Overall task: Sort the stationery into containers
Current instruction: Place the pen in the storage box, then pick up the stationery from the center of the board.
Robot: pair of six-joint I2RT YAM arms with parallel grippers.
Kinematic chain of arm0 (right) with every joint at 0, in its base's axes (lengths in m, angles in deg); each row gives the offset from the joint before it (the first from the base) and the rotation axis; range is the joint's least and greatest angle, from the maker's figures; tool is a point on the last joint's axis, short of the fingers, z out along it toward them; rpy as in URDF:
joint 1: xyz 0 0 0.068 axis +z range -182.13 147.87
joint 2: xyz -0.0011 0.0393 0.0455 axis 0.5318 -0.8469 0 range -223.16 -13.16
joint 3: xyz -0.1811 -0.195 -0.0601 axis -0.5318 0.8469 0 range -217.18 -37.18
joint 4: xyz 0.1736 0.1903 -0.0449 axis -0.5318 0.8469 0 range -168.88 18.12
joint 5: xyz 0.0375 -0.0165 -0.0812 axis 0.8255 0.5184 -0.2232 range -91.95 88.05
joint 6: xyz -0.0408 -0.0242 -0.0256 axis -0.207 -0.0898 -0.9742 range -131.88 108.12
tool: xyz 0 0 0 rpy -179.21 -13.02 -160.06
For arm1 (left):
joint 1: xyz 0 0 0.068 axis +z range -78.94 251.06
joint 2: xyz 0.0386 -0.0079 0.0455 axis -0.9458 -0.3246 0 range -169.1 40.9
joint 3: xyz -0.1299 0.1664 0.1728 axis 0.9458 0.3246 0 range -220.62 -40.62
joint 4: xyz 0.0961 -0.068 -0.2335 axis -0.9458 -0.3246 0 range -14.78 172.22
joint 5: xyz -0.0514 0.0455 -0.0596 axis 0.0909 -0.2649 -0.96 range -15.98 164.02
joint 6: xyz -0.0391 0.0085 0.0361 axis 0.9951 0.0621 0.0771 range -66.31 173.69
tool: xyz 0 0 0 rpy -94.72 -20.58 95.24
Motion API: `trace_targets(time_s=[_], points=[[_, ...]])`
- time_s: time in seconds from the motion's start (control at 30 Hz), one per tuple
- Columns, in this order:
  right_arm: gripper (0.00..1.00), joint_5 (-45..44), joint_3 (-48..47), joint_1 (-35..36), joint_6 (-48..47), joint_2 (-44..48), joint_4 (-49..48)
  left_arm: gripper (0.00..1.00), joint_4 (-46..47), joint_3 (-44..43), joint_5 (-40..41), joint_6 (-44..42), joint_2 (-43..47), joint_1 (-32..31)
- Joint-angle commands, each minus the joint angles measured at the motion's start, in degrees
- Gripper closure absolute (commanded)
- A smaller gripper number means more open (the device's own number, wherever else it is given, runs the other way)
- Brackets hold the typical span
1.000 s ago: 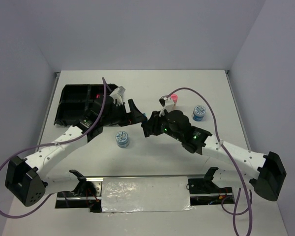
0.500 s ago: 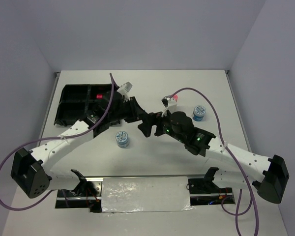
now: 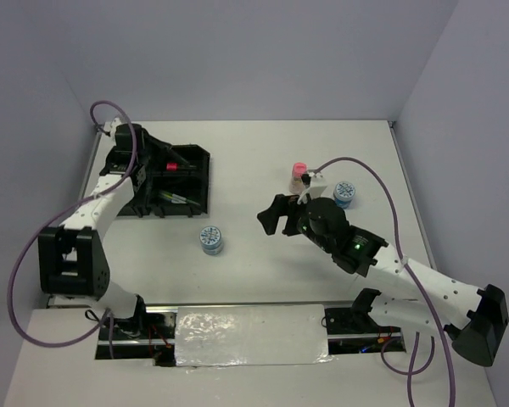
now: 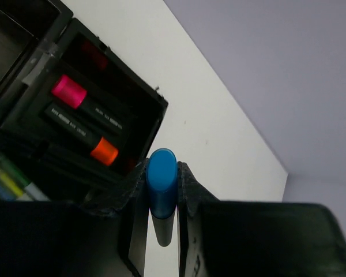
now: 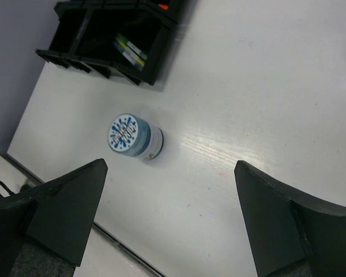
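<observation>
Left gripper (image 4: 162, 193) is clamped on a blue-capped marker (image 4: 161, 176) at the far-left tray (image 3: 202, 178), right gripper (image 5: 170, 170) gaping wide, holding nothing.

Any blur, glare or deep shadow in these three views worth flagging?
Top external: evenly lit and sharp; the shiny strip at the near edge glares. Left wrist: left tool body a dark blur, blue-capped marker and tray clear. Right wrist: right tool fingers soft, faint sheen on the table beside the tin.

Overhead and both close wrist views share the tray (image 3: 200, 158).
</observation>
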Motion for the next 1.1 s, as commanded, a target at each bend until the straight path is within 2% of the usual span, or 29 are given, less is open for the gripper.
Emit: trace_targets(time_s=[0.0, 0.17, 0.27, 0.3, 0.37, 0.4, 0.47, 0.5, 0.57, 0.67, 0.77, 0.8, 0.83, 0.87, 0.9, 0.93, 0.97, 1.0, 1.07], points=[[0.00, 1.6, 2.2, -0.1, -0.7, 0.3, -0.9, 0.97, 13.4, -1.1, 1.9, 6.7, -6.0, 0.9], [0.00, 3.0, 4.9, -0.2, -1.2, 0.7, -1.5, 0.92, 16.8, -6.3, 0.8, 9.2, -15.9, 2.6], [0.00, 2.9, 5.9, -0.3, -1.9, 2.2, -1.3, 0.79, 18.3, -6.0, 0.8, 10.2, -18.0, 2.7], [0.00, 2.8, 5.9, -0.4, -2.1, 2.3, -1.2, 0.69, 18.5, -5.1, 0.9, 10.5, -18.0, 2.7], [0.00, 2.8, 5.9, -0.5, -2.6, 2.7, -0.8, 0.56, 19.0, -4.5, 0.9, 10.2, -17.6, 4.3], [0.00, 2.9, 5.4, -0.5, -3.0, 2.9, -0.7, 0.41, 18.8, -4.3, 0.6, 10.0, -17.1, 4.3], [0.00, 3.5, 5.1, -0.4, -3.3, 2.8, -0.5, 0.28, 18.9, -4.4, 0.0, 9.8, -16.4, 4.3], [0.00, 3.8, 4.7, -0.5, -3.4, 2.7, -0.4, 0.17, 18.6, -4.8, -0.5, 9.6, -15.4, 4.3], [0.00, 4.2, 4.5, -0.5, -3.4, 2.6, -0.3, 0.02, 18.7, -4.9, -1.0, 9.2, -14.0, 4.3], [0.00, 4.5, 4.5, -0.5, -3.3, 3.1, -0.3, 0.01, 15.6, -7.0, -0.9, 7.7, -11.1, 4.6], [0.00, 3.6, 4.3, -0.6, -3.7, 4.2, 1.1, 0.01, 4.2, -13.3, -1.8, -0.5, -8.4, 3.8], [0.00, 3.3, 3.8, -0.6, -3.7, 4.5, 1.9, 0.01, 0.2, -17.6, -3.3, -6.9, -8.1, 2.8], [0.00, 3.3, 3.6, -0.6, -4.0, 4.8, 3.6, 0.01, -9.7, -20.3, -4.4, -10.4, -8.2, 0.9], [0.00, 3.3, 3.1, -0.7, -4.6, 4.9, 4.7, 0.01, -14.1, -24.0, -5.6, -14.1, -8.5, -0.9], [0.00, 3.2, 2.1, -0.9, -4.6, 5.0, 6.1, 0.01, -19.3, -25.5, -4.0, -20.6, -8.6, -5.5], [0.00, 2.9, 1.4, -0.9, -4.3, 5.1, 9.1, 0.01, -28.1, -26.1, 0.4, -22.3, -8.2, -8.5], [0.00, 2.6, 0.8, -0.9, -4.1, 5.2, 10.7, 0.01, -29.5, -23.7, 6.5, -23.9, -6.2, -11.7], [0.00, 2.2, -0.4, -0.9, -3.8, 5.3, 12.2, 0.01, -30.0, -21.7, 7.6, -26.2, -5.0, -16.3], [0.00, 2.5, -1.2, -0.9, -3.4, 6.5, 15.9, 0.01, -32.6, -15.5, 8.2, -26.2, -3.2, -19.5]])
